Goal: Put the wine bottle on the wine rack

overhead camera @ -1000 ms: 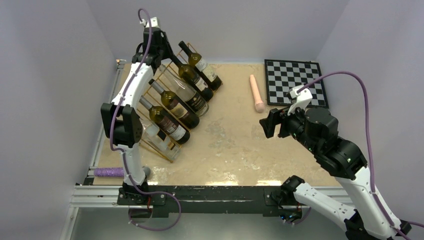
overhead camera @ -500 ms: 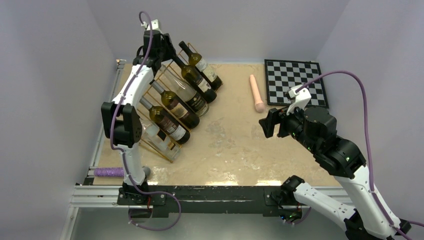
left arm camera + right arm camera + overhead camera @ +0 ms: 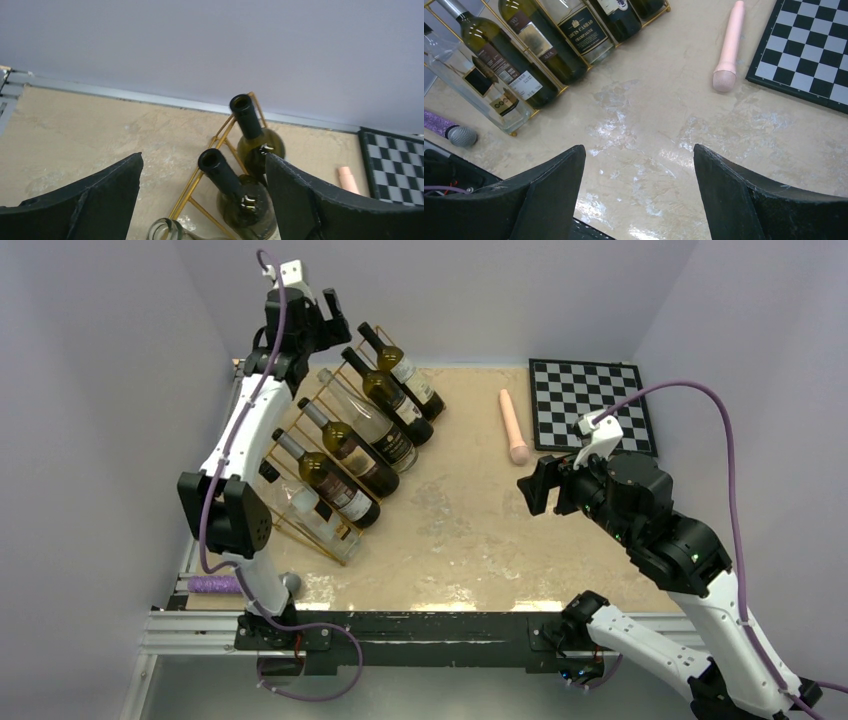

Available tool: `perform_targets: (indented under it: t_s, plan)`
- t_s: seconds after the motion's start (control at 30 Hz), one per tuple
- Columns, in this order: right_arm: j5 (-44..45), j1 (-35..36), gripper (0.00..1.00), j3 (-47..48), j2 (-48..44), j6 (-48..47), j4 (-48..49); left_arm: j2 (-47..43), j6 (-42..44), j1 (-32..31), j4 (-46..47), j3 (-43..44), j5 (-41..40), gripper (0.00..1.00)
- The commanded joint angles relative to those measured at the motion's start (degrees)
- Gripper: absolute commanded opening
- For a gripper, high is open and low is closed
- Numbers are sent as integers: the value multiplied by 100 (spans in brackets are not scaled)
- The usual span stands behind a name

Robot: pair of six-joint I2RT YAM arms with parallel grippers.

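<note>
Now: six wine bottles (image 3: 345, 485) on one wine rack (image 3: 192, 182); left tool (image 3: 202, 157), right tool (image 3: 639, 150) both apart, empty.

Soft, even light fills all three views, leaving only faint shadows. Pale glare patches sheen the tabletop (image 3: 644, 135) in the right wrist view. The top view is slightly soft and grainy.

1. A black-and-white chessboard (image 3: 590, 405) lies flat in the far right corner of the counter (image 3: 470, 530).
2. A pink microphone (image 3: 514, 426) lies just left of the board, not touching it, head pointing toward the near edge.
3. A glittery purple microphone (image 3: 225, 584) lies at the near left corner.
</note>
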Motion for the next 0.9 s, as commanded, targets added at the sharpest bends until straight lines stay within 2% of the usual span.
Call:
perform_targets:
  t_s: [0.0, 0.07, 0.27, 0.37, 0.53, 0.7, 0.87]
  plan:
    - [-26, 1, 83, 147, -41, 144, 66, -520, 178, 7, 626, -66, 549, 93]
    - [-48, 0, 83, 130, -91, 203, 57, -341, 106, 7, 828, 46, 736, 89]
    - [-73, -2, 83, 110, -233, 315, -28, 613, -463, 7, 1026, 900, 976, 56]
    - [-8, -3, 83, 109, -299, 313, -106, 931, -744, 7, 1237, 1114, 1049, 44]
    - [120, 0, 83, 71, -372, 299, -195, 1194, -965, 7, 1592, 1119, 972, 38]
    - [164, 1, 83, 56, -342, 308, -252, 1468, -869, -2, 2083, 956, 1299, 37]
    - [210, -4, 82, 21, -431, 327, -382, 1741, -763, -1, 2076, 952, 1418, 37]
